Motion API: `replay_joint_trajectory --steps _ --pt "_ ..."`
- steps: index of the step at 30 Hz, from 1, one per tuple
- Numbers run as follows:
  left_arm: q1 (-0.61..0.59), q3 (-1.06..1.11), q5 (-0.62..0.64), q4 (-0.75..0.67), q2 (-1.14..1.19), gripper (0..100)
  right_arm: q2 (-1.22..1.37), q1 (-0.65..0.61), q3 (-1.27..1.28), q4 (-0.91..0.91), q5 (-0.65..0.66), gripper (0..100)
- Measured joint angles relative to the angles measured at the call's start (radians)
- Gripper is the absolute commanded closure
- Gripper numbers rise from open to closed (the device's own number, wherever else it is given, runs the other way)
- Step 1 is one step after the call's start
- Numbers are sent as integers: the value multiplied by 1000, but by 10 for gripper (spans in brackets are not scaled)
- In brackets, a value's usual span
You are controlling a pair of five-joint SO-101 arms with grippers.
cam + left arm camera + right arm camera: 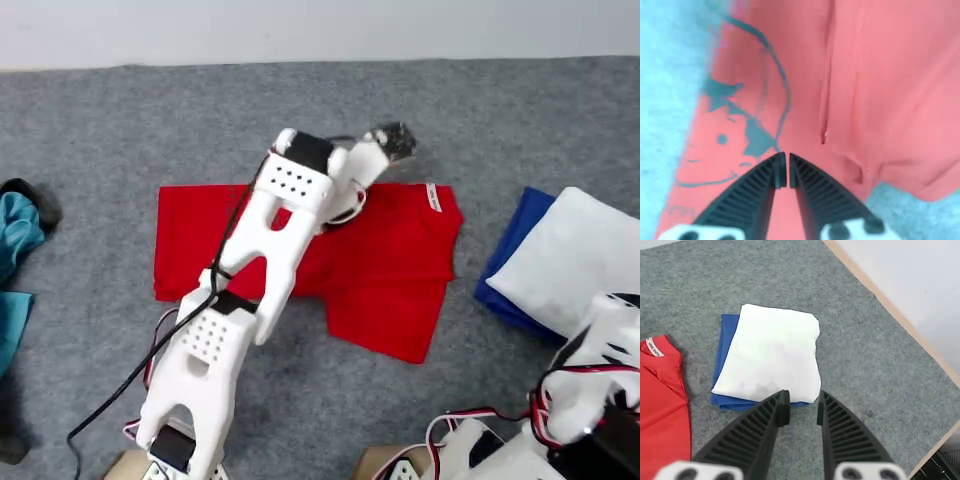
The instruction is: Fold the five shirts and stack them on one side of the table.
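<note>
1. At mid-tabletop (300,110) lies the red shirt (400,260); the left jaws, together, hang over it; the left arm (270,240) hides its middle.
2. Rightward, a white shirt (772,352) tops a blue shirt (729,327); the right jaws stand apart above.
3. A teal shirt (15,235) lies at the left edge.

The right gripper (803,409), fingers a little apart, hangs over the near edge of a folded white shirt (772,355). That shirt lies on a folded blue shirt (725,340), whose blue shows along the left and near sides. Left of the stack, apart from it, lies a red shirt (660,395) with a white neck label (652,346), all on a grey mat (865,350).
</note>
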Motion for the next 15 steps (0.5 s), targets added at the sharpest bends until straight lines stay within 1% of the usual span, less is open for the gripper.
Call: replay_joint_trajectory --steps 2,4,8,9,11,13,15 --pt "34 12 17 3 -49 983 0 0 0 0 0 894" --pt "83 77 25 8 -115 982 0 0 0 0 0 894" --pt "230 316 26 8 -229 979 0 0 0 0 0 894" --pt "269 384 28 8 -249 967 0 0 0 0 0 894" --pt "333 508 28 3 -272 909 0 0 0 0 0 894" --pt "368 608 28 -20 -276 855 0 0 0 0 0 894" --pt "382 680 28 -58 -276 836 0 0 0 0 0 894"
